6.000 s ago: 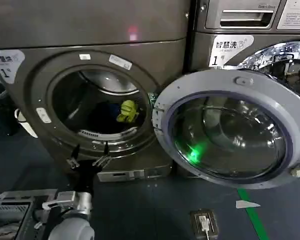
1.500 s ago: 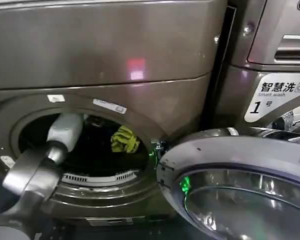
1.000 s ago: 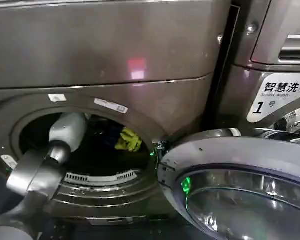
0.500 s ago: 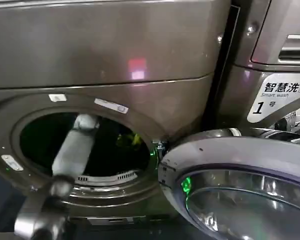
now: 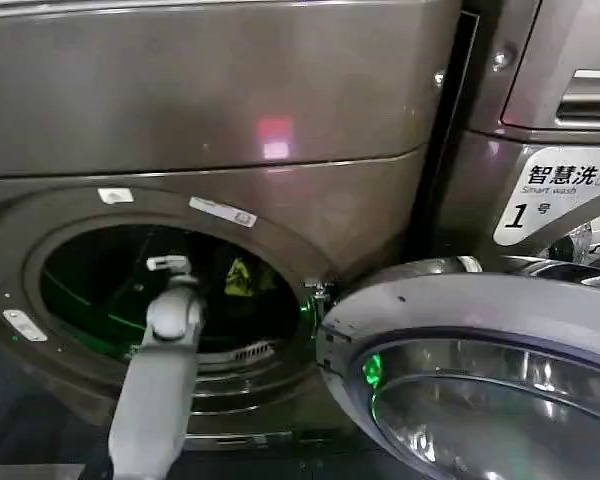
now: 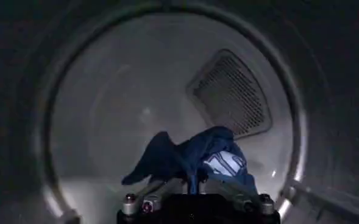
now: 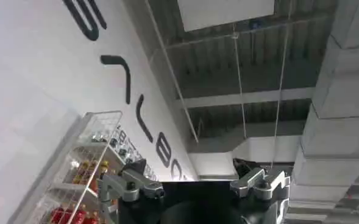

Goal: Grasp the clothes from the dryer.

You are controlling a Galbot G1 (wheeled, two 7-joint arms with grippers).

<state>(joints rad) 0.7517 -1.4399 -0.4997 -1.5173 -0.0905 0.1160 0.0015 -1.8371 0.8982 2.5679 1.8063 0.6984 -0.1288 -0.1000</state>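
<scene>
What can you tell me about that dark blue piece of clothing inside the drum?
The dark blue fabric piece is soft, bunched and crumpled into a loose heap with a pale patch on one fold. It sits low in the dryer drum, before the pale back wall and below a perforated vent. The left gripper is right at its near edge, its fingers closing in on the cloth.

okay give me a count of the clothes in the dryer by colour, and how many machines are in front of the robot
Yellow-green cloth: 1
Dark blue cloth: 1, bunched right at the left gripper
Machines: 2, the dryer with its door open, and the Smart wash machine beside it
Total: 2 clothes, 2 machines
</scene>
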